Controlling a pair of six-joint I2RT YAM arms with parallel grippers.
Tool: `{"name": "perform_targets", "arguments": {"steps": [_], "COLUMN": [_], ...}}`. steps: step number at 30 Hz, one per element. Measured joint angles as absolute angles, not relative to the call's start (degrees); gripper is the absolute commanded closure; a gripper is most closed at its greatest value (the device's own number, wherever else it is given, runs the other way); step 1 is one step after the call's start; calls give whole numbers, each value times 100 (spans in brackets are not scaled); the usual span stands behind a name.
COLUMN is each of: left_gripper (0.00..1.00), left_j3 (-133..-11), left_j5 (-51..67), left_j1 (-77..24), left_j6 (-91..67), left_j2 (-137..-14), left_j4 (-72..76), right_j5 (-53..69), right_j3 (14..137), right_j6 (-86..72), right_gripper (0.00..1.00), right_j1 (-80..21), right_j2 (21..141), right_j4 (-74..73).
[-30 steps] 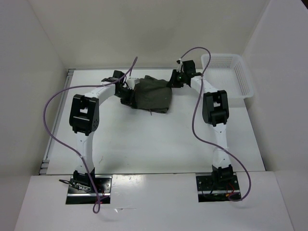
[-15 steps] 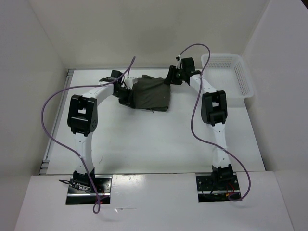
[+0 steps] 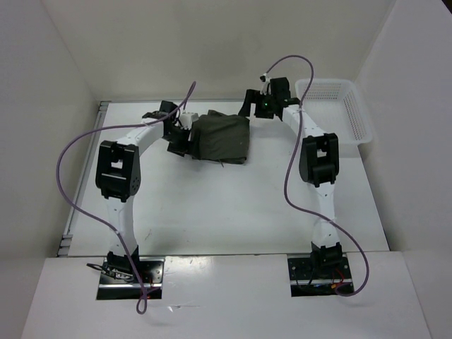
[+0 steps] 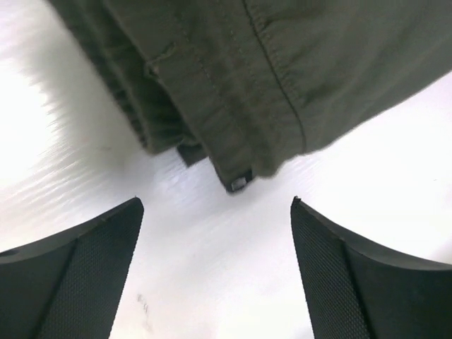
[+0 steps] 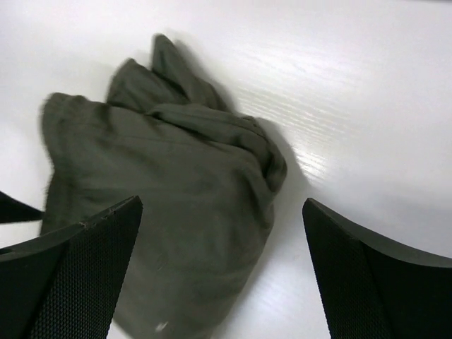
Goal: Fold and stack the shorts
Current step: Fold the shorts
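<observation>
The dark olive shorts [image 3: 222,138] lie folded in a wrinkly, roughly square bundle at the back middle of the table. My left gripper [image 3: 176,138] sits low at their left edge, open, nothing between its fingers. In the left wrist view the gripper [image 4: 216,201] frames bare table, with a hemmed edge of the shorts [image 4: 282,63] just beyond the fingertips. My right gripper [image 3: 252,106] hovers above the bundle's back right corner, open and empty. The right wrist view looks down past the gripper [image 5: 220,203] onto the shorts [image 5: 162,212], which are apart from both fingers.
A white mesh basket [image 3: 360,120] stands at the back right, right of the right arm. White walls close the table at the back and both sides. Purple cables loop off both arms.
Both grippers have opened and let go of the shorts. The right gripper has risen and drawn back from the cloth. The bundle has settled flat on the table.
</observation>
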State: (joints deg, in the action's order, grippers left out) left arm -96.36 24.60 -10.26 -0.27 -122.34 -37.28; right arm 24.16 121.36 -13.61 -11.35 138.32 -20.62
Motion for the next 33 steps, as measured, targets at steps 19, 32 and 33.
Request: {"name": "perform_targets", "arguments": {"steps": [19, 32, 33], "left_gripper": [1, 1, 1], "left_j3": [-8493, -8025, -8025], "left_j5": [-1315, -2119, -2119], "left_j1": [-414, -434, -434], "left_j6": [-21, -19, -19], "left_j2": [-9699, -9174, -9164], "left_j4": [-3120, -2941, -2936], "right_j5": [-576, -1280, -1278], "right_j3": [8768, 7354, 7312], "right_j6": [886, 1321, 1328], "right_gripper": [1, 1, 1], "right_j1": [-1066, -268, -268], "right_j2": [9784, 8219, 8169], "right_j4": [-2086, -1756, -1747]}}
